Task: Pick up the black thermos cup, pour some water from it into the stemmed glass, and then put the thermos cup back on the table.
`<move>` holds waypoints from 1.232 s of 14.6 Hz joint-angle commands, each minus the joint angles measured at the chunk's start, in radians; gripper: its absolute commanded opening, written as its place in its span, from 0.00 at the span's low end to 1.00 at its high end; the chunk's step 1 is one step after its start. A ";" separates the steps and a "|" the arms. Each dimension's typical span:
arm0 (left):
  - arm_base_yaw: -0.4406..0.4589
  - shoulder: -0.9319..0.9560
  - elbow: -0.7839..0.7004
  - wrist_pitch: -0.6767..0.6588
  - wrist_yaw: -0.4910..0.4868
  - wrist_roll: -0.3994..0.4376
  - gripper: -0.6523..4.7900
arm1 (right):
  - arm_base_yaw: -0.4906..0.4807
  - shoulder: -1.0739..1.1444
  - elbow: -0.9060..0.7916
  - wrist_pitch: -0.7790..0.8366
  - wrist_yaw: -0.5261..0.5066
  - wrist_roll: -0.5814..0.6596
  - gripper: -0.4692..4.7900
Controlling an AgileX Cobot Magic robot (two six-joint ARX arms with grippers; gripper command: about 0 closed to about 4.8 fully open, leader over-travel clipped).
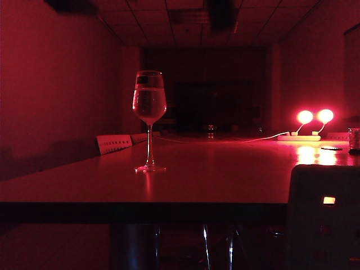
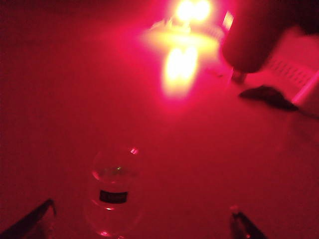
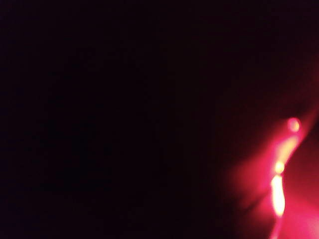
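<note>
The stemmed glass [image 1: 149, 112] stands upright on the table [image 1: 225, 174], left of middle, with water in its bowl and a dark label near its rim. In the left wrist view the stemmed glass [image 2: 113, 191] is seen from above, between the wide-apart fingertips [image 2: 40, 214] of my open left gripper [image 2: 142, 211], which touch nothing. Beyond it a wide dark cylinder [image 2: 254, 35], likely the black thermos cup, hangs tilted above its own shadow. The right wrist view is almost all black, so the right gripper's jaws do not show. Dark parts of my arms appear at the top edge of the exterior view.
Two bright lamps [image 1: 315, 117] on a white strip glow at the table's far right. A small tumbler [image 1: 354, 140] stands at the right edge. A dark chair back with a lit square [image 1: 323, 219] blocks the near right corner. A white perforated strip [image 1: 112, 143] lies behind the glass.
</note>
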 commanded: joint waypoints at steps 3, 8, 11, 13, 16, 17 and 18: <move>-0.002 -0.122 0.002 -0.125 0.026 -0.002 1.00 | 0.002 -0.196 0.011 -0.280 -0.032 0.014 0.43; -0.002 -0.152 0.002 -0.192 0.053 -0.002 1.00 | 0.001 -0.325 -0.024 -0.522 -0.085 0.005 0.43; -0.002 -0.152 0.001 -0.207 0.053 -0.002 1.00 | 0.001 -0.496 -0.360 -0.391 -0.084 0.009 0.43; -0.002 -0.152 0.001 -0.216 0.076 -0.003 1.00 | 0.001 -0.624 -0.668 -0.121 -0.085 0.107 0.43; -0.003 -0.150 -0.005 -0.255 0.148 -0.003 1.00 | 0.001 -0.693 -0.975 0.070 -0.074 0.165 0.43; -0.005 -0.150 -0.018 -0.251 0.163 -0.002 1.00 | 0.001 -0.690 -1.046 0.131 -0.074 0.165 0.43; -0.026 -0.149 -0.037 -0.249 0.162 0.000 1.00 | 0.001 -0.683 -1.126 0.242 -0.073 0.167 0.43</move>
